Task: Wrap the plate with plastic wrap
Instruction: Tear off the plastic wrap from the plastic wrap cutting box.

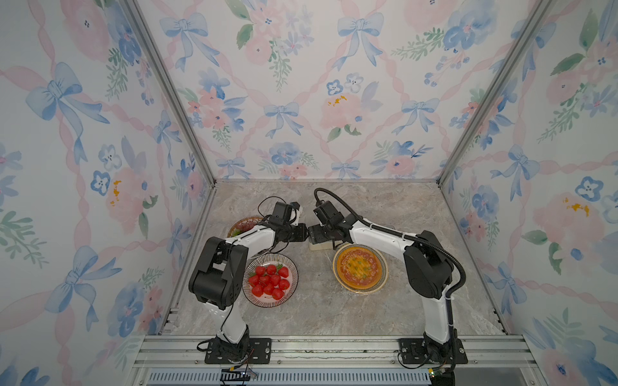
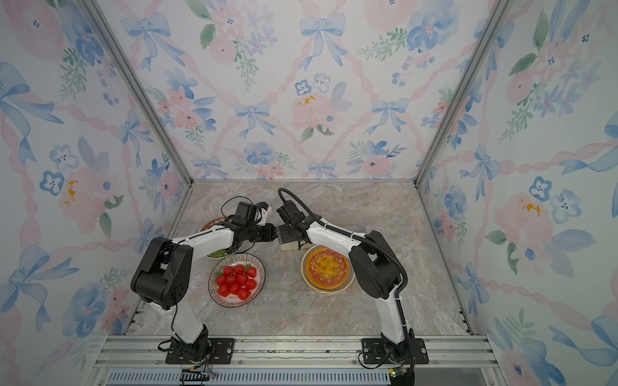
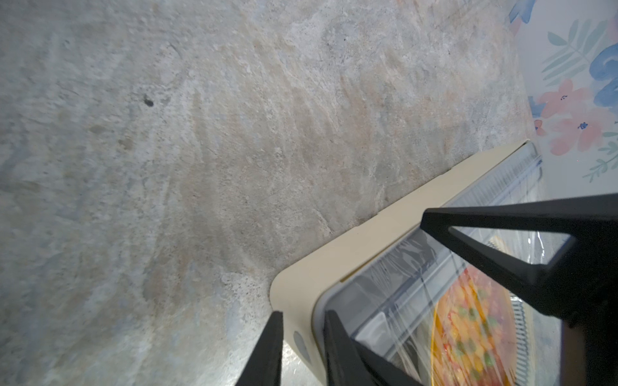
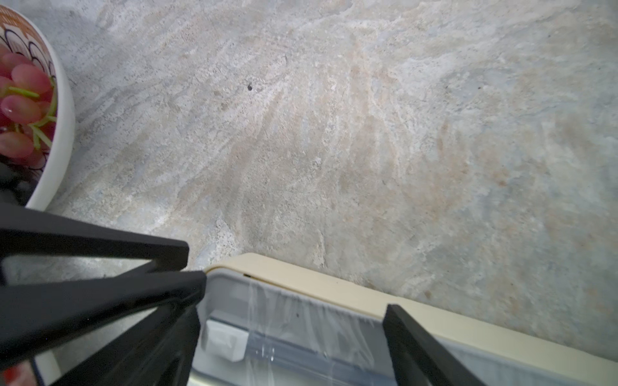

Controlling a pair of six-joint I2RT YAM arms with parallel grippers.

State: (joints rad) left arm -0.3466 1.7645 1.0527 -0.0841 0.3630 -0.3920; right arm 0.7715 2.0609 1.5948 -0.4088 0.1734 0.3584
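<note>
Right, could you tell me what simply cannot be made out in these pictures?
Plastic wrap box: both top views, mostly under the right arm; wrist views show only part.
Left gripper: left wrist view, frame edge crops the fingers, so grip on the box rim is unclear.
Dish of greens: top views, left arm covers nearly all.
Film: free edge too clear to trace in any view.

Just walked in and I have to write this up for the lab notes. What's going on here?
Both arms meet at one end of the cream box of plastic wrap, behind the plate of orange food. The left tool pinches the box's cream wall. The right tool stands open astride its translucent top, over the film. Film already seems to stretch from the box over that plate. The strawberry plate sits untouched nearby.
</note>
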